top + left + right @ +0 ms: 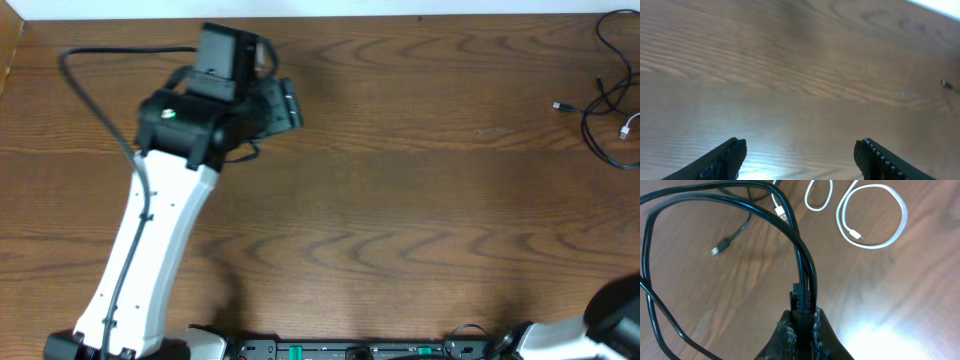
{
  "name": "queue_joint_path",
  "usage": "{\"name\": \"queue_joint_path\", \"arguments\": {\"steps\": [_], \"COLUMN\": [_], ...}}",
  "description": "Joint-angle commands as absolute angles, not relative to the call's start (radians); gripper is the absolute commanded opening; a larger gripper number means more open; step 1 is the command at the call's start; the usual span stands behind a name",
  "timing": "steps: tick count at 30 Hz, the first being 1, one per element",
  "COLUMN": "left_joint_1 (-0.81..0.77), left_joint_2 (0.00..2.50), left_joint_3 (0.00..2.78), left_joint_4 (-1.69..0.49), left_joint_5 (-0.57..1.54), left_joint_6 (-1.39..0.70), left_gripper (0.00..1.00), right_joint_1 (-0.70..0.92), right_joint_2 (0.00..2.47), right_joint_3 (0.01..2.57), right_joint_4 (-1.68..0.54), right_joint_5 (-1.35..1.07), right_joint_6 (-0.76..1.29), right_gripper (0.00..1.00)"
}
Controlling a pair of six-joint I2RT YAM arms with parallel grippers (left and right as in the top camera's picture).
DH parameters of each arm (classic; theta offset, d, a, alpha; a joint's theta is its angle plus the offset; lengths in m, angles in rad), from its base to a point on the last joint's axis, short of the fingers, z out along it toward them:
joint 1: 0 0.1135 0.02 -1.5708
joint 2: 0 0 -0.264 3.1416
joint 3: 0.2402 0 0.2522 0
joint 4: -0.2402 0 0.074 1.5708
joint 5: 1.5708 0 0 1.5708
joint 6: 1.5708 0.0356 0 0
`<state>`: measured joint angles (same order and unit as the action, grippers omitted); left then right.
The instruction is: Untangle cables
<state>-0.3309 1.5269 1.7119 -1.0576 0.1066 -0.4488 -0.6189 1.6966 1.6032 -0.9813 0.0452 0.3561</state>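
Table (400,200): L gripper (800,150) apart, R gripper (801,324) clamped on blk cable (805,270) near white loops (840,216).

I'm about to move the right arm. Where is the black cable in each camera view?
Overhead: black cable at the far right edge, upper part.
Left wrist: only a small dark tip at the right edge; cannot tell if it is that cable.
Right wrist: loops from upper left to centre, pinched in the shut right gripper.
Shared landmark: the wooden table.
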Motion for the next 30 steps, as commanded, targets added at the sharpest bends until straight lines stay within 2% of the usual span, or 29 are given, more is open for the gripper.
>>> {"name": "queue_joint_path", "arguments": {"steps": [1,4,5,6,8,9,14,23,29,30], "left_joint_1": [-0.381,-0.421,-0.432,-0.442,-0.459,-0.466,-0.486,-0.476,-0.431,-0.424], "left_joint_2": [1.570,1.607,1.618,1.630,1.651,1.663,1.698,1.686,1.604,1.594], "left_joint_3": [1.705,1.705,1.705,1.705,1.705,1.705,1.705,1.708,1.715,1.715], "left_joint_4": [-1.048,-1.043,-1.041,-1.040,-1.037,-1.035,-1.018,-0.953,-0.960,-0.969], "left_joint_5": [0.115,0.115,0.115,0.115,0.115,0.115,0.115,0.115,0.027,-0.006], "left_joint_6": [-0.457,-0.457,-0.457,-0.457,-0.457,-0.456,-0.445,-0.197,-0.138,-0.138], "left_gripper": [0.74,0.74,0.75,0.74,0.74,0.74,0.74,0.75,0.75,0.89], "right_joint_1": [-0.628,-0.629,-0.629,-0.629,-0.629,-0.629,-0.628,-0.543,-0.380,-0.353], "right_joint_2": [1.787,1.862,1.880,1.893,1.904,1.904,1.862,1.633,1.440,1.411], "right_joint_3": [1.593,1.593,1.593,1.593,1.593,1.593,1.622,1.639,1.639,1.639], "right_joint_4": [-0.937,-0.890,-0.881,-0.876,-0.876,-0.878,-0.906,-0.985,-1.099,-1.120], "right_joint_5": [0.057,0.066,0.070,0.069,0.069,0.068,-0.017,-0.511,-0.506,-0.481], "right_joint_6": [0.368,0.373,0.373,0.373,0.371,0.369,0.353,0.085,-0.065,-0.065], "right_gripper": [0.01,0.03,0.09,0.23,0.59,0.67,0.80,0.95,0.99,0.99]}}
